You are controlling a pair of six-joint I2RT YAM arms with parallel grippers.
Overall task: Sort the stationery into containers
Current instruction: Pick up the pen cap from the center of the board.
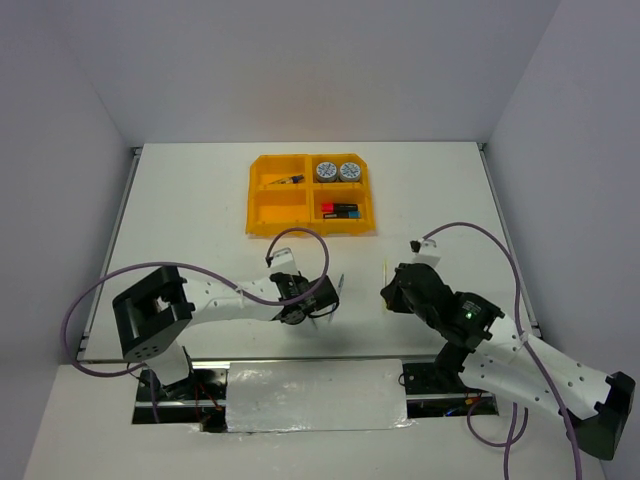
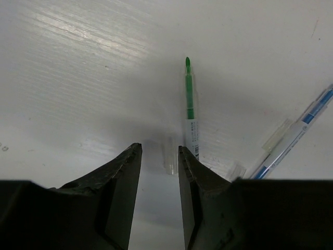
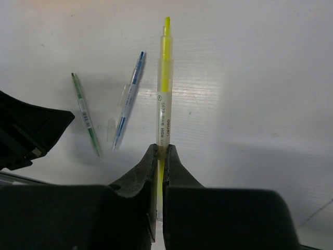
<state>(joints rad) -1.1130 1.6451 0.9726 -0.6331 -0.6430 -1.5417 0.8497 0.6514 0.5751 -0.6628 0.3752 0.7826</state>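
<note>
The orange-yellow tray (image 1: pixel 262 200) stands at the far middle of the table. Two tape rolls (image 1: pixel 337 171) fill its far right compartment and black highlighters (image 1: pixel 338 210) lie in the near right one. A small dark item (image 1: pixel 286 181) lies in the far left one. My left gripper (image 2: pixel 158 151) is open and low over the table. A thin green pen (image 2: pixel 190 101) lies just ahead of its right finger and a blue pen (image 2: pixel 291 140) lies further right. My right gripper (image 3: pixel 161 148) is shut on a thin yellow highlighter pen (image 3: pixel 164 78), raised over the table.
A small clear cap (image 2: pixel 170 160) lies between my left fingers, with another clear cap (image 2: pixel 277 138) by the blue pen. The green pen (image 3: pixel 86 115) and blue pen (image 3: pixel 127 101) lie left of my right gripper, beside the left arm (image 3: pixel 26 130). The tray's near left compartment (image 1: pixel 278 211) holds nothing.
</note>
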